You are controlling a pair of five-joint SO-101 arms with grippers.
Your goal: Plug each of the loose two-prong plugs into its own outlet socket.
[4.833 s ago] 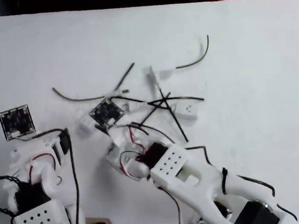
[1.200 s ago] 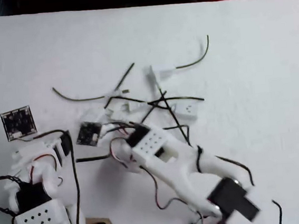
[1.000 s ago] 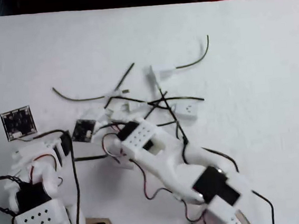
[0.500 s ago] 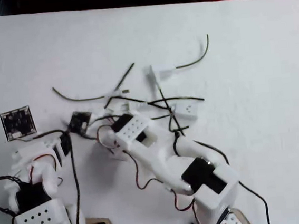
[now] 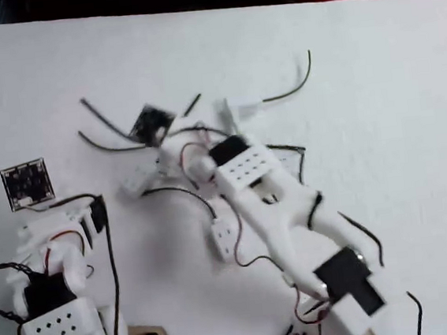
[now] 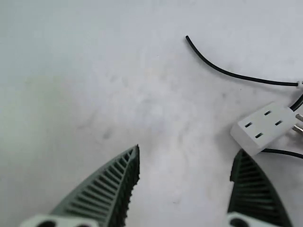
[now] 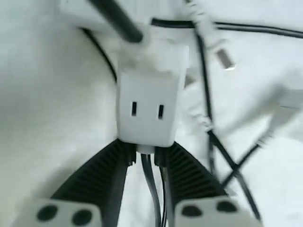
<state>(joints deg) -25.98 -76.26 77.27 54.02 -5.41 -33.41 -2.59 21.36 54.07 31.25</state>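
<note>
Right gripper (image 7: 146, 152): fingers clamped on the cord end of a white outlet block (image 7: 149, 111), mid-table among the cords (image 7: 204, 90).
Change: that arm has swung back from the left, dragging cords along.
Left gripper (image 6: 187, 151): fingers spread over bare table (image 6: 71, 71).
Meaning: block in hand, I'd say; it already has a plug in it.

— Which sockets show?
— A white block (image 6: 262, 127) with two pairs of slots lies flat, slots up. Metal prongs (image 6: 298, 117) sit just beside one end.
— Another?
— A white two-slot block (image 7: 149, 111), slots up, with black cords (image 7: 151, 184) leaving its near end.
— Loose plugs?
— One plug (image 7: 222, 54) with a bare prong lies near it. Another white plug (image 5: 232, 111) on a curved black cord (image 5: 291, 88) lies well apart.
</note>
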